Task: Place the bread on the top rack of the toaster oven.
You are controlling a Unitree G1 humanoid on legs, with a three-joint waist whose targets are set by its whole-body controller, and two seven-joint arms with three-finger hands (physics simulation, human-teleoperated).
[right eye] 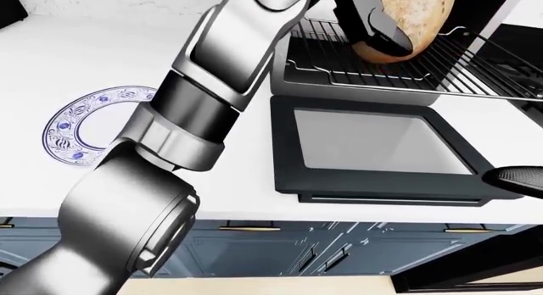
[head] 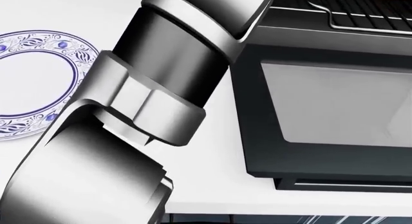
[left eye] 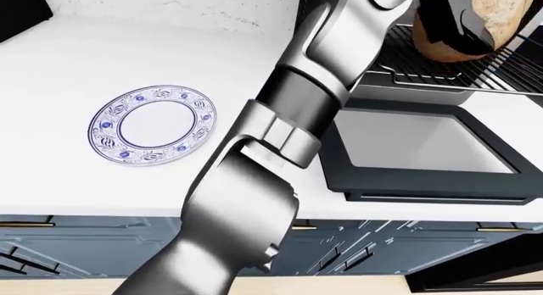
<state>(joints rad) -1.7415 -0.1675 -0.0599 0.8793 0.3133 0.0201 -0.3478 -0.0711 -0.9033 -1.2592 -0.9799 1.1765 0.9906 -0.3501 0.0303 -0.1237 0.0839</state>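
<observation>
- Nearest the lens, filling the lower left of every view: the left arm, silver with a dark band at the joint, running up and to the right toward the open oven
- At its far end, the left hand, dark fingers wrapped round the near side of the bread; gripping it, seemingly so the loaf can be steadied over the wires
- Bread: a round, crusty, tan loaf at the top of both eye views, lower edge at or just above the pulled-out rack; contact or a small gap, impossible to say which
- Rack drawn out of the toaster oven over the dropped door, probably to give room to set the loaf down without reaching inside
- Oven door lying flat and open on the white counter, glass panel facing up, directly below the rack
- Blue-and-white plate bare, on the counter well to the left of the oven; likely where the loaf came from
- Right hand: only a dark rounded shape at the right edge of the right-eye view, possibly part of it; open or closed, cannot tell
- Judged stage: placement nearly done; remaining, to settle the loaf on the wires and let go
- Risk: round loaf rolling toward the rack's near edge on release
</observation>
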